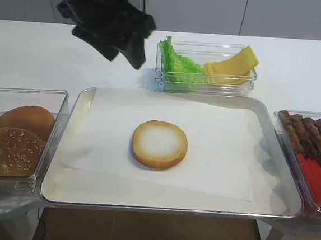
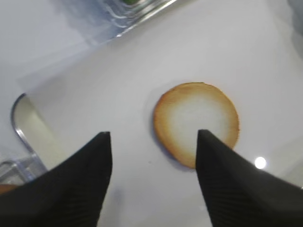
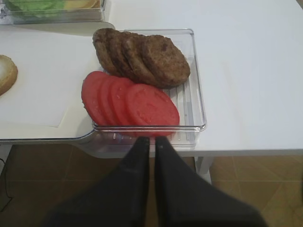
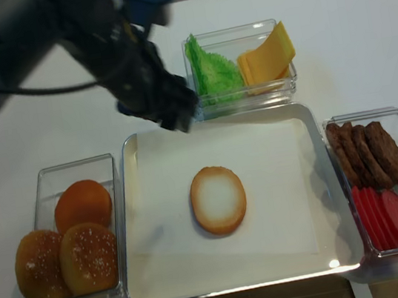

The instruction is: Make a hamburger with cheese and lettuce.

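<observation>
The hamburger (image 1: pixel 160 144), so far a single bun half with its pale cut face up, lay in the middle of the paper-lined tray (image 1: pixel 73 118). The lettuce (image 1: pixel 179 64) and the cheese (image 1: pixel 232 67) shared a clear box (image 1: pixel 205 88) just beyond the tray's far edge, lettuce on the left and cheese on the right. The left gripper (image 2: pixel 154 137) hung above the tray's far left part with its jaws spread and nothing between them. From it, the box lay to the far right, lettuce nearest. The right gripper (image 3: pixel 152 142), pressed together and empty, sat at the near right behind the tomato slices (image 3: pixel 130 101) and patties (image 3: pixel 142 56), well apart from the box. The left arm looked better placed for either filling.
</observation>
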